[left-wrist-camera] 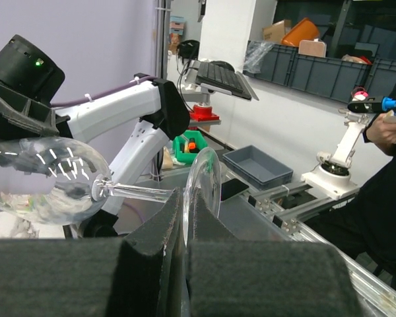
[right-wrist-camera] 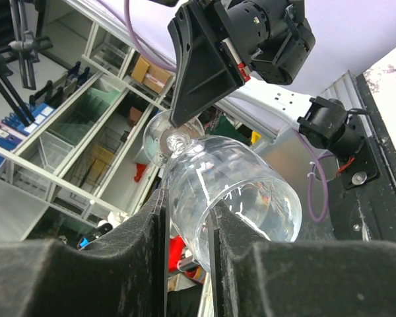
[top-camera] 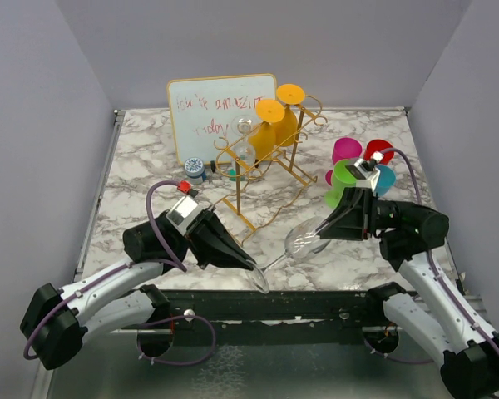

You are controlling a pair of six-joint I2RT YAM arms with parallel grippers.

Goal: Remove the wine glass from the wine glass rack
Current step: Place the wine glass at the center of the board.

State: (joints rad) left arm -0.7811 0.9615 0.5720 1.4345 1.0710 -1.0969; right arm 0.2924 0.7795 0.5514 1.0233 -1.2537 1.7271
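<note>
The clear wine glass (top-camera: 302,239) lies level in the air between my two arms, over the table's near edge and off the gold wire wine glass rack (top-camera: 241,208). My left gripper (top-camera: 256,273) is shut on the glass's round foot (left-wrist-camera: 203,191), and the stem runs right to the bowl (left-wrist-camera: 49,178). My right gripper (right-wrist-camera: 186,211) straddles the bowl's (right-wrist-camera: 231,191) wall at the rim, one finger outside and one inside. Its jaws stand narrow, with a gap still showing.
Two yellow glasses (top-camera: 270,133) and a clear one (top-camera: 245,135) hang on the rack, in front of a whiteboard (top-camera: 220,116). Coloured plastic cups (top-camera: 358,170) cluster behind my right arm. A small blue-and-white roll (top-camera: 195,169) sits left of the rack.
</note>
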